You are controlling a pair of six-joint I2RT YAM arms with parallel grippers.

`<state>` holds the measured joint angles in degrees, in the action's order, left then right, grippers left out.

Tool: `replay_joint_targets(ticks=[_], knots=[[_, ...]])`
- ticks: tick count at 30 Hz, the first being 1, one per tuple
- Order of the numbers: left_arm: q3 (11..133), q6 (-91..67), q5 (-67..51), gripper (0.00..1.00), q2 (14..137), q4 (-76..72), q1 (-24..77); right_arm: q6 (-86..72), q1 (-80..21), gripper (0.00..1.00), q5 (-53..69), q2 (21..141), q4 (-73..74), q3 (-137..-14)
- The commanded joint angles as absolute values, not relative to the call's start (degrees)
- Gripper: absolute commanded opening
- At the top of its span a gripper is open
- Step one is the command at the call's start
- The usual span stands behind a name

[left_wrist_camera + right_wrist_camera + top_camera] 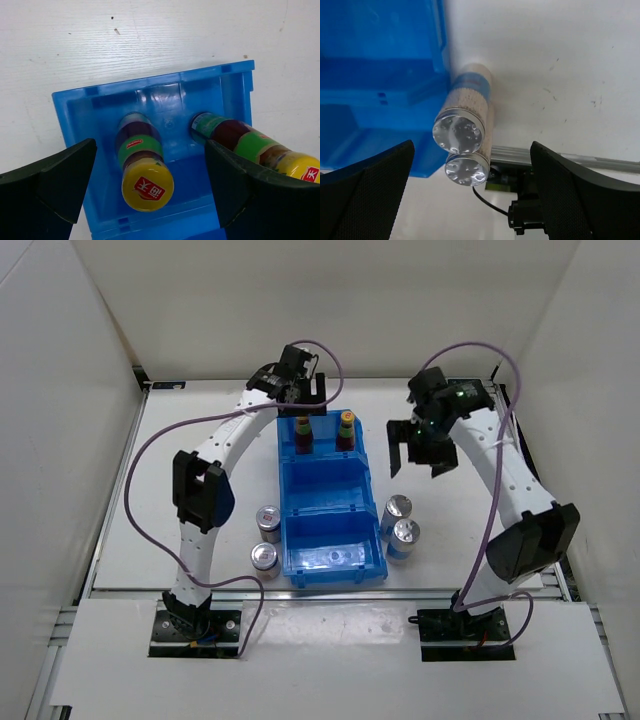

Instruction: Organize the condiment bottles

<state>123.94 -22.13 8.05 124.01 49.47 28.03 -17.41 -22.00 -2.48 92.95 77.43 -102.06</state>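
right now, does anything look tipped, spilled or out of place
Nothing stands out. One dark, yellow-capped sauce bottle and its twin stand upright, apart, in the far compartment of the blue plastic bin; silver drink cans stand upright on either side. No spill shows.

The two condiment bottles stand upright, side by side but apart, in the far compartment of the blue bin [330, 495]. The left condiment bottle [145, 165] and the right condiment bottle [250, 145] are both dark glass, each with a green label band and a yellow cap bearing a red mark.
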Motion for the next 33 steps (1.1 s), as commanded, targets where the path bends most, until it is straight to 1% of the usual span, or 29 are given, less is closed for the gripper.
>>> replay_joint_targets(ticks=[1,3,5,7,9,11,15,18,21,24,30,33], knots=[[123.7,-23.1,8.2,1.00,116.1,48.9,26.4,-15.6,-23.1,1.00,-1.3,92.2,84.8,-96.6],[124.3,-22.5,9.6,1.00,112.5,49.4,25.0,-15.6,-23.1,1.00,-1.3,91.5,82.1,-92.7],[124.3,-21.8,9.6,1.00,108.0,49.4,22.8,-15.6,-23.6,1.00,0.9,90.8,80.3,-87.1],[123.5,-21.3,8.3,1.00,104.8,49.4,20.9,-15.6,-24.2,1.00,2.4,90.3,78.2,-84.3],[119.5,-21.3,8.3,1.00,99.2,49.4,18.5,-15.6,-24.2,1.00,2.4,89.7,76.8,-81.4],[115.8,-19.5,10.2,1.00,95.4,48.9,18.5,-15.0,-24.2,1.00,3.8,89.7,75.4,-80.2],[104.0,-17.8,11.3,1.00,85.2,48.9,18.5,-14.5,-26.3,1.00,5.2,89.7,74.1,-80.2],[97.8,-17.3,10.8,1.00,79.8,48.9,18.5,-15.8,-27.8,1.00,3.3,89.2,74.1,-80.8],[93.8,-16.0,11.9,1.00,76.1,48.9,18.5,-16.5,-29.3,1.00,-0.5,87.6,74.1,-82.7],[91.4,-13.8,14.1,1.00,73.3,48.9,18.5,-17.1,-29.9,1.00,-1.1,86.5,73.0,-83.9],[88.9,-12.4,15.6,1.00,70.1,48.9,17.4,-15.2,-29.9,1.00,-2.2,92.2,72.0,-83.3],[87.8,-11.1,16.6,1.00,69.0,48.9,16.9,-14.5,-29.9,0.90,-2.2,94.6,70.1,-82.8]])
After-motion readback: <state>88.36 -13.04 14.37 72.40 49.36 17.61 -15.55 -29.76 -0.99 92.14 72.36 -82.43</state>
